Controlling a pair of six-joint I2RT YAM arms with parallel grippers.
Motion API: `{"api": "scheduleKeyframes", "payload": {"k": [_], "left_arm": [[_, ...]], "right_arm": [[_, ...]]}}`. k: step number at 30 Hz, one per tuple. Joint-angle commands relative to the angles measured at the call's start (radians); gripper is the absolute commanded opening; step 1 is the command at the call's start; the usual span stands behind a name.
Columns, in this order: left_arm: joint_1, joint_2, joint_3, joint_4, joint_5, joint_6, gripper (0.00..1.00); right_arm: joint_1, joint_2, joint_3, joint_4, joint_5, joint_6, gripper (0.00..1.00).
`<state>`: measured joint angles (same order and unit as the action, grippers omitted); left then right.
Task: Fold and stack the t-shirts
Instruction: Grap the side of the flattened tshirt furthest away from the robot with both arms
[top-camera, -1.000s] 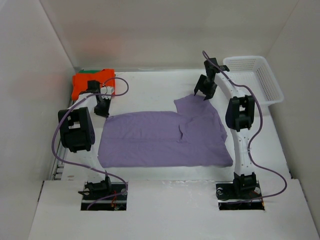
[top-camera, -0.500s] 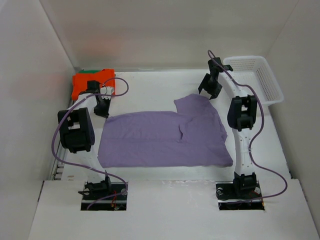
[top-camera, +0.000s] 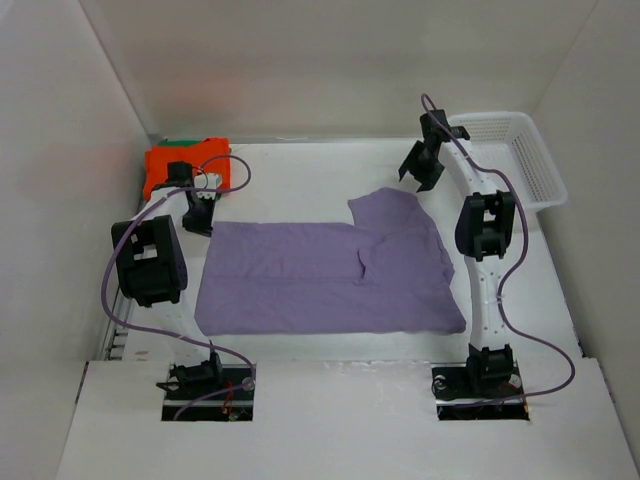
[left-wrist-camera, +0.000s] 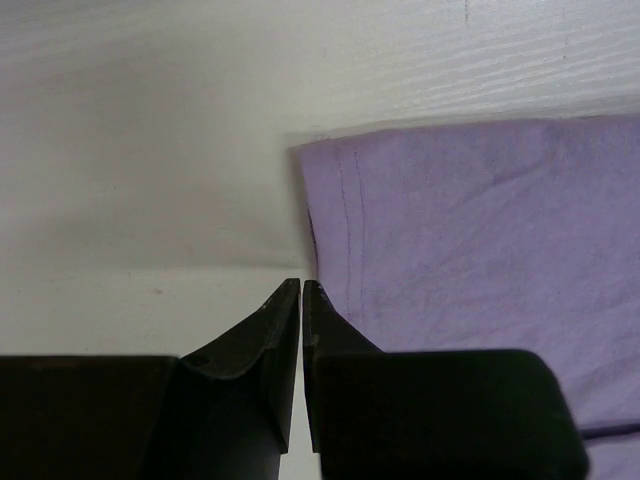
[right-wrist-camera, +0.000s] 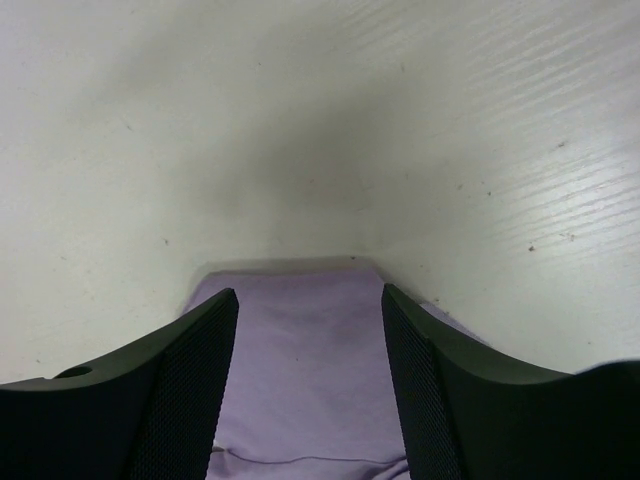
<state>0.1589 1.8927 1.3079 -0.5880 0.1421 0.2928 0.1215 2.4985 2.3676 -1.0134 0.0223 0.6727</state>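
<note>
The lavender t-shirt lies spread flat in the middle of the table, one sleeve pointing to the far right. The orange t-shirt sits folded at the back left, with a strip of the green t-shirt showing behind it. My left gripper is shut and empty, just off the lavender shirt's far left corner; the left wrist view shows its tips beside the stitched hem. My right gripper is open and empty above the sleeve, clear of the cloth.
A white mesh basket stands at the back right, close to the right arm. White walls enclose the table on the left, back and right. The orange stack sits against the back left corner.
My right gripper has risen and moved back, away from the lavender sleeve. My left gripper has shifted slightly to the left at the shirt's corner.
</note>
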Motion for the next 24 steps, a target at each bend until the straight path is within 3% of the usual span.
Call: {"api": "scheduleKeyframes", "payload": {"k": [1, 4, 9, 18, 21, 22, 24], "left_arm": [[0.006, -0.060, 0.007, 0.001, 0.010, 0.022, 0.06], [0.009, -0.064, 0.004, 0.001, 0.010, 0.022, 0.06], [0.011, -0.066, 0.004, 0.001, 0.010, 0.022, 0.06], [0.012, -0.089, -0.006, -0.010, 0.013, 0.032, 0.05], [0.017, -0.110, -0.019, -0.010, 0.020, 0.037, 0.05], [0.014, -0.135, -0.050, -0.010, 0.025, 0.051, 0.05], [0.014, -0.139, -0.056, -0.010, 0.025, 0.052, 0.05]], "right_arm": [[-0.003, 0.028, 0.050, -0.007, -0.022, 0.039, 0.63], [-0.010, 0.033, 0.045, -0.020, -0.065, 0.051, 0.61], [-0.012, -0.009, -0.033, 0.019, -0.110, 0.041, 0.69], [0.022, 0.011, 0.028, -0.073, 0.008, -0.105, 0.69], [0.043, 0.036, 0.079, -0.106, 0.092, -0.151, 0.62], [0.081, 0.092, 0.160, -0.153, 0.208, -0.244, 0.38], [0.092, 0.102, 0.174, -0.163, 0.238, -0.281, 0.38]]}}
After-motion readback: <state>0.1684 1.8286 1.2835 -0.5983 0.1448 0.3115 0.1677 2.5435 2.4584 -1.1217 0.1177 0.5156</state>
